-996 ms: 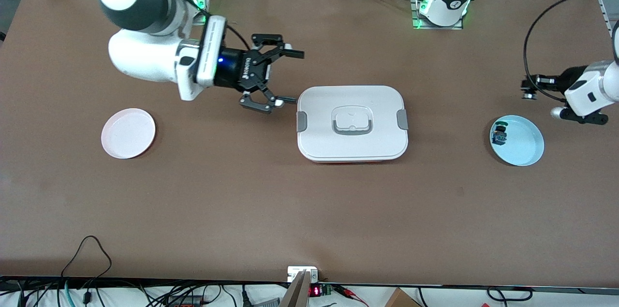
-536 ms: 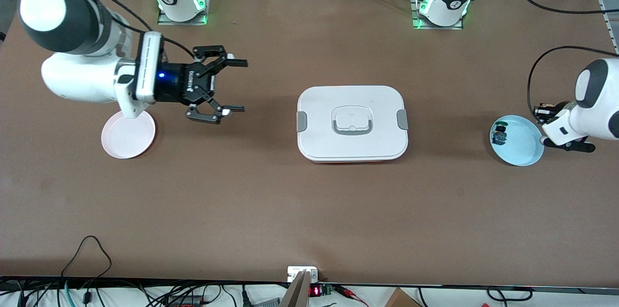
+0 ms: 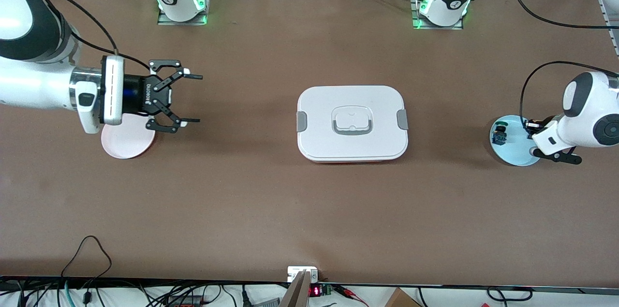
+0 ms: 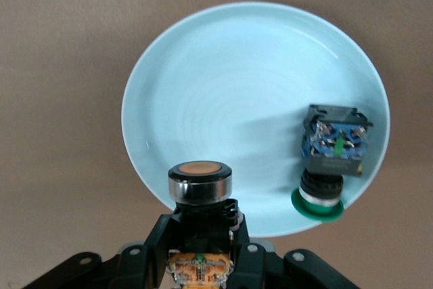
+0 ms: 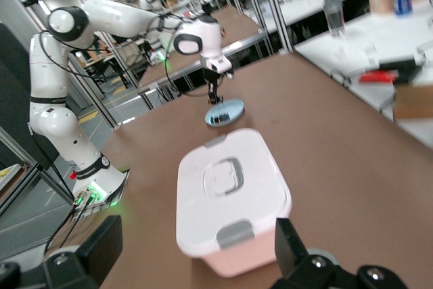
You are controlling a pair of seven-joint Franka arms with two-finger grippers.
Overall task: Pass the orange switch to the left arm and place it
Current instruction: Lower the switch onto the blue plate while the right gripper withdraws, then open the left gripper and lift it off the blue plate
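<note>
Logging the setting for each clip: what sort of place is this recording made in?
Most likely a robotics lab or shared workshop. Two arms are bolted to a brown table framed with aluminium rails, and cables and electronics line its near edge. The right wrist view shows rows of worktables, ceiling strip lights and people seated there.

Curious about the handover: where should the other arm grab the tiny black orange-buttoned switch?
Likely the orange switch by its silver-ringed head, head-on: the left gripper, over the blue plate, clamps its black body, leaving the head free. The right gripper is moving, open, beside the pink plate.
</note>
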